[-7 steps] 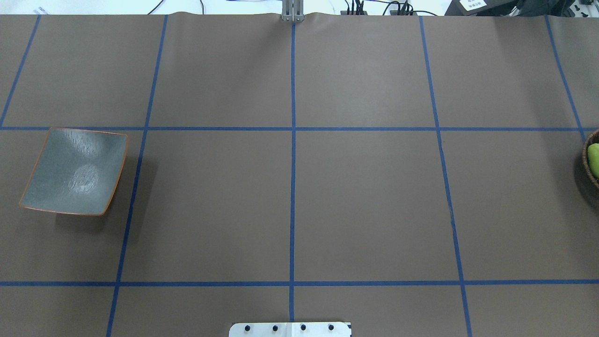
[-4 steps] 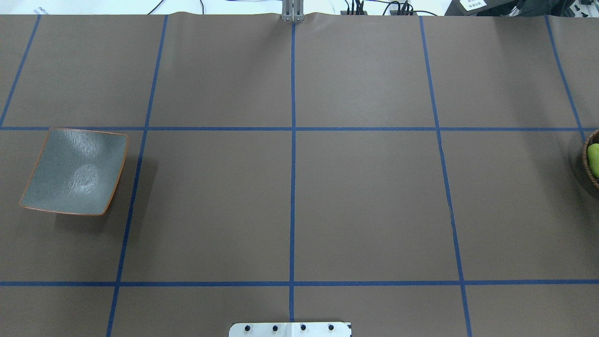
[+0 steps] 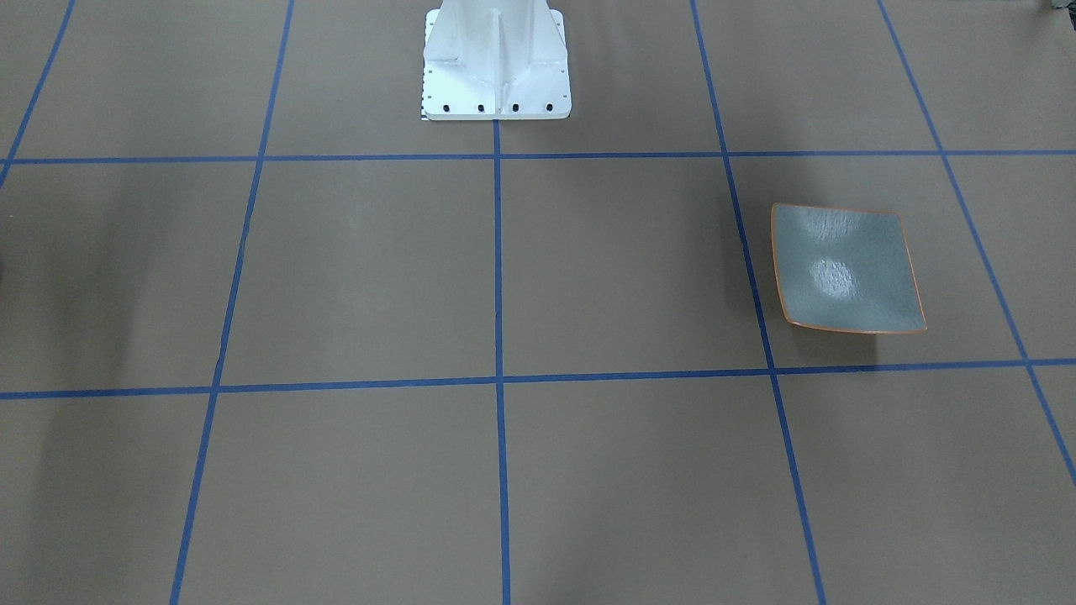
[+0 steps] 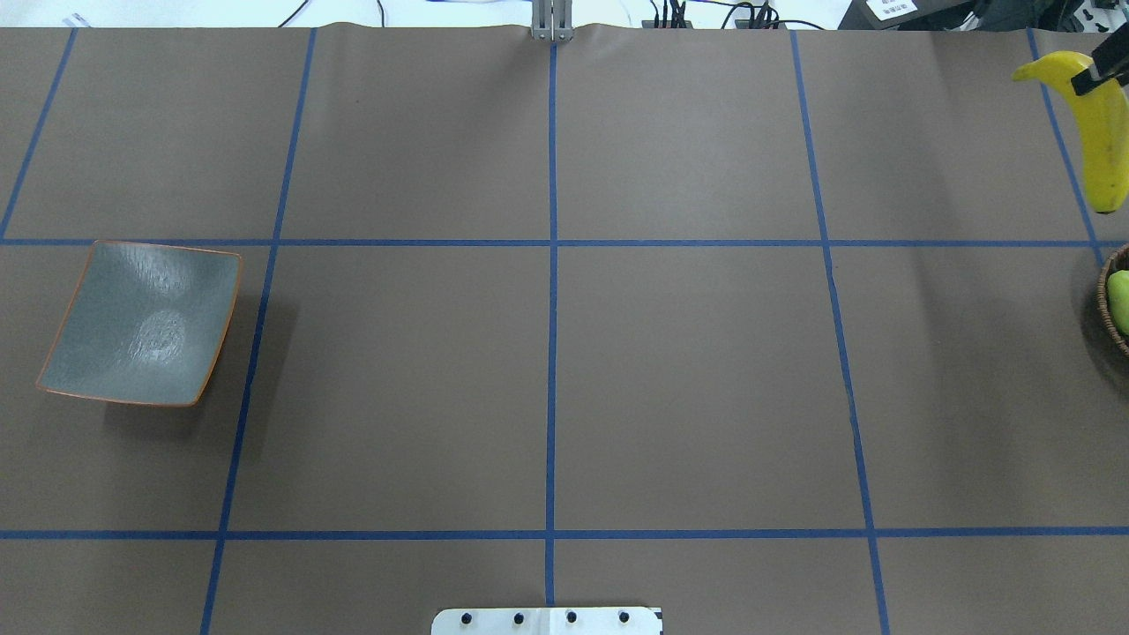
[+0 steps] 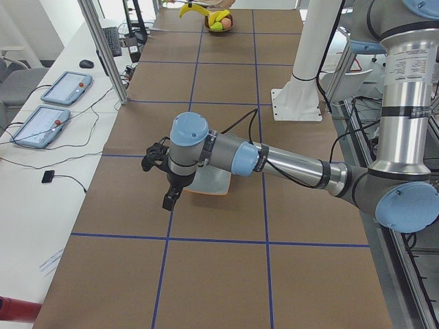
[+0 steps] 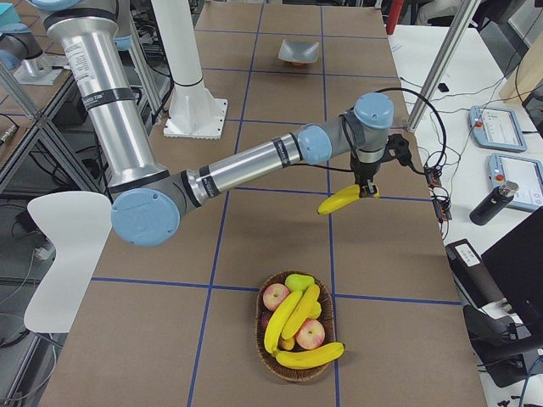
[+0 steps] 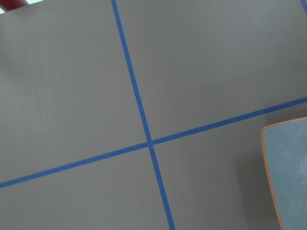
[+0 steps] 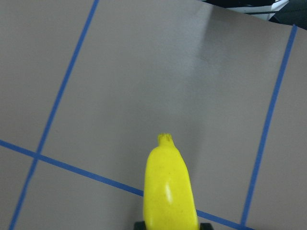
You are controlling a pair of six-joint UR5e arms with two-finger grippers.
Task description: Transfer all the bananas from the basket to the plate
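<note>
My right gripper [image 4: 1100, 78] is shut on one yellow banana [image 4: 1102, 141], held in the air over the table's far right corner; in the exterior right view this banana [image 6: 344, 201] hangs beyond the basket [image 6: 259, 335]. Three more bananas [image 6: 293, 315] lie in that wicker basket. The grey-green plate [image 4: 141, 322] sits bare at the far left. My left gripper [image 5: 156, 155] hovers beside the plate [image 5: 214, 184]; whether it is open or shut I cannot tell. The right wrist view shows the banana [image 8: 169, 191] from above.
Red apples [image 6: 276, 297] and a green fruit [image 6: 297, 281] share the basket. The white foot of a post stands at the table's near middle edge. A metal post [image 4: 551, 22] rises at the far edge. Blue tape lines grid the brown table.
The banana, with the right gripper's finger on it, has come into the overhead view at the top right; earlier it was out of frame. The plate has not moved.
</note>
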